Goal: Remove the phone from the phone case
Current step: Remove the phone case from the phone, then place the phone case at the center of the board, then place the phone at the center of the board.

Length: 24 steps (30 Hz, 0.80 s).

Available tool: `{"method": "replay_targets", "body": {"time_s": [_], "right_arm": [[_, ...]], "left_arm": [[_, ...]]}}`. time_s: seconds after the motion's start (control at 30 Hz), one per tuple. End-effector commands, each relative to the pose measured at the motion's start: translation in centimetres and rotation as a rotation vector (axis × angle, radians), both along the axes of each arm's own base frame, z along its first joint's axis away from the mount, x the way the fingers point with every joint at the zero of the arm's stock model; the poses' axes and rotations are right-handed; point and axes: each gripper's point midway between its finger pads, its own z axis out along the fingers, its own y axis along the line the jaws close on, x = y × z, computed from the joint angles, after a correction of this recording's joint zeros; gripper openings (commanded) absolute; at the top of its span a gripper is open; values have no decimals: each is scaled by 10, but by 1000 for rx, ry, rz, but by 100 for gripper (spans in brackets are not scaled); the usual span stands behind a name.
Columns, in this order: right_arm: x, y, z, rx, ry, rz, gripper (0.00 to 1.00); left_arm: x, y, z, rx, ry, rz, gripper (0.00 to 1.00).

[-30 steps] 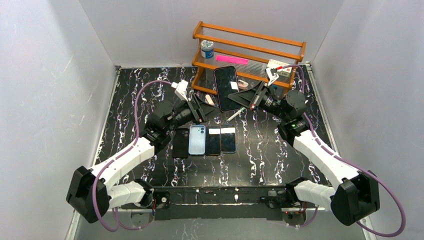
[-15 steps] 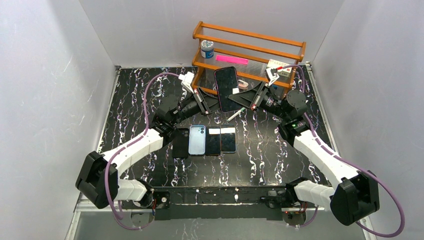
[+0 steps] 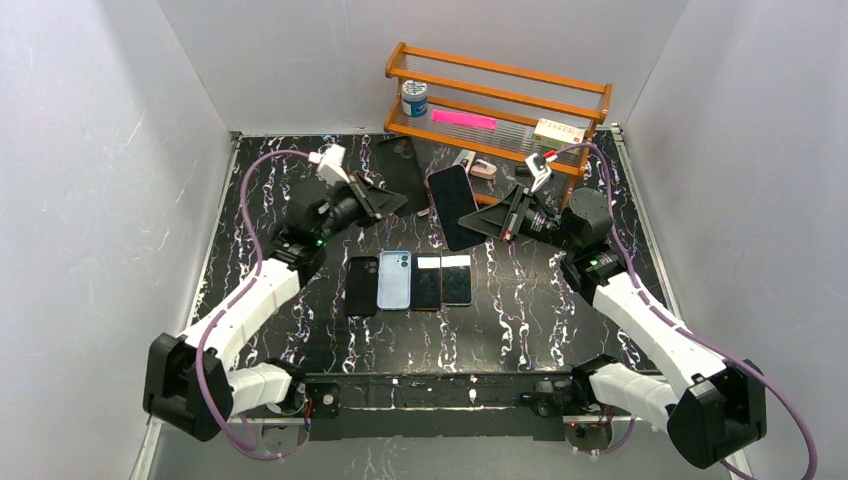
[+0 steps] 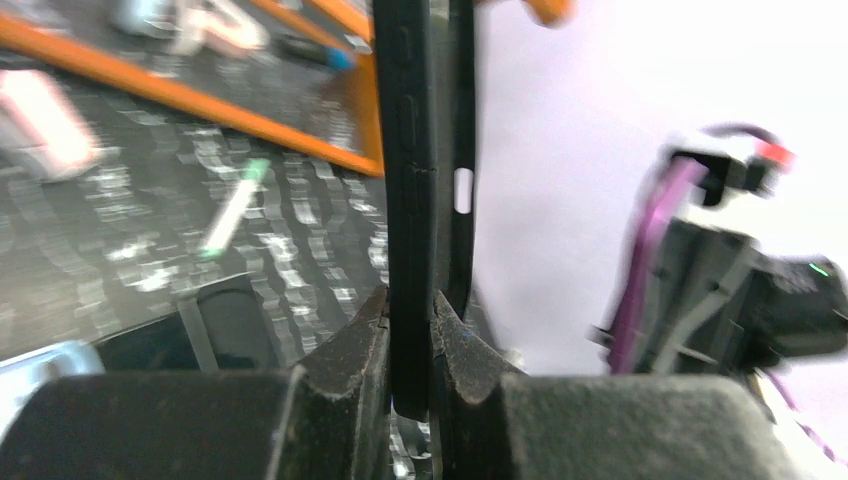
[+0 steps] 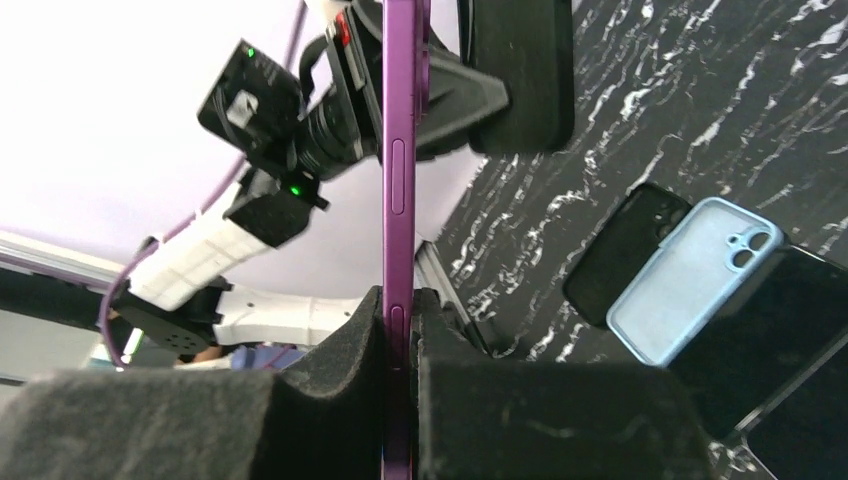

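The phone [image 3: 452,205] is out of the phone case [image 4: 410,150]. It hangs tilted above the far middle of the tabletop [image 3: 520,310], in front of the rack. It is a thin slab with a glossy dark face and a smooth purple metal-looking rim with slim side buttons. The right hand [image 5: 400,330] is clenched on its lower edge between two matte black, foam-like fingers.

Just left of it, the left hand [image 4: 410,340] is clamped on the phone case. Seen edge-on, this is a thin black shell with raised button bumps on one wall and a small oblong slot in the other.

The tabletop is black stone-patterned with white veins. Four flat rounded rectangles lie side by side in a row near its middle: one matte black piece [image 3: 361,286], one light blue piece [image 3: 394,279] with camera rings, and two dark glossy ones [image 3: 442,281].

One orange-brown wooden rack [image 3: 500,95] with rod rails stands at the far edge. It carries one round jar [image 3: 414,98], one pink strip [image 3: 463,119] and one small white box [image 3: 560,130].
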Motion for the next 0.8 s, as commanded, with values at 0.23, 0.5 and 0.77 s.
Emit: {"method": "replay_targets", "body": {"time_s": [0.23,0.5,0.77], "right_arm": [[14,-43,-80,-334,-20,-223,1],[27,-74,-156,-502,89,-354,1],[28,-78,-207,-506,209,-366,1]], "left_arm": [[-38,125,-116,612,413,142,0],[-72,174,-153,906,657,95,0],[-96,201,-174,1025,809,58,0]]}}
